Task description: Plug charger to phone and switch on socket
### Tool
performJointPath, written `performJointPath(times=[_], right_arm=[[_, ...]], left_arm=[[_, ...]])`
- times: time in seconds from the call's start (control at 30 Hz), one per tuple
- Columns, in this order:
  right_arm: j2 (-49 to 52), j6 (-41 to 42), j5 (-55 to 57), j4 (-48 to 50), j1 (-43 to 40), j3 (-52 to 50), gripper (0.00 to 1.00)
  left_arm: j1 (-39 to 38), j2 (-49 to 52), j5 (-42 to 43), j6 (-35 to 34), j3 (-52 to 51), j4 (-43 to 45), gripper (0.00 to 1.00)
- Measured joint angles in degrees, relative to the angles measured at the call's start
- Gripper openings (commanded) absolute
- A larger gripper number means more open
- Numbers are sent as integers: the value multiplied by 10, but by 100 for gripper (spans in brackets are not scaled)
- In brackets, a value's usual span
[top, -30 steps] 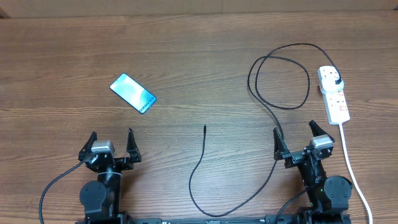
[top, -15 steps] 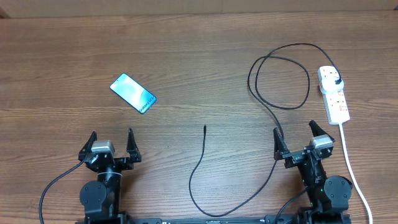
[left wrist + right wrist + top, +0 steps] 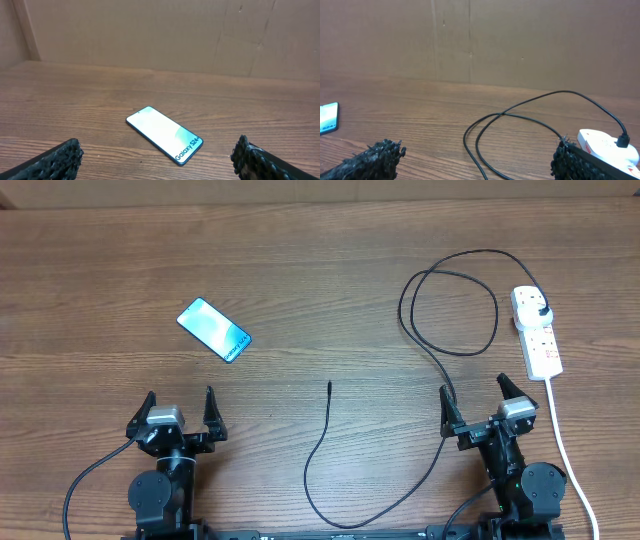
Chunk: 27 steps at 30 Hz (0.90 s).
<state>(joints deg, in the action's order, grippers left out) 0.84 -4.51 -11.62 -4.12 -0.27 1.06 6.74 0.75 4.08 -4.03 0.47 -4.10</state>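
The phone (image 3: 213, 329) lies flat at the left of the wooden table, light blue screen up; in the left wrist view (image 3: 163, 134) it reads "Galaxy S24+". The charger's black cable (image 3: 448, 300) loops at the right; its connector tip (image 3: 330, 385) lies at the table's middle and its plug head (image 3: 541, 311) sits in the white socket strip (image 3: 537, 332) at the far right. My left gripper (image 3: 178, 413) is open and empty, near the front edge, below the phone. My right gripper (image 3: 472, 406) is open and empty, with the cable (image 3: 485, 145) between its fingers' span on the table.
The strip's white cord (image 3: 563, 442) runs down the right side past my right arm. A brown cardboard wall (image 3: 150, 35) stands behind the table. The strip's end (image 3: 605, 145) shows at the right in the right wrist view.
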Motion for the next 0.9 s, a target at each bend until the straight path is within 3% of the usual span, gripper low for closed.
performJointPath(times=[0.9], right_arm=[[0, 0, 0, 0, 0, 0, 100]], left_arm=[[0, 0, -2, 0, 11, -28, 100]])
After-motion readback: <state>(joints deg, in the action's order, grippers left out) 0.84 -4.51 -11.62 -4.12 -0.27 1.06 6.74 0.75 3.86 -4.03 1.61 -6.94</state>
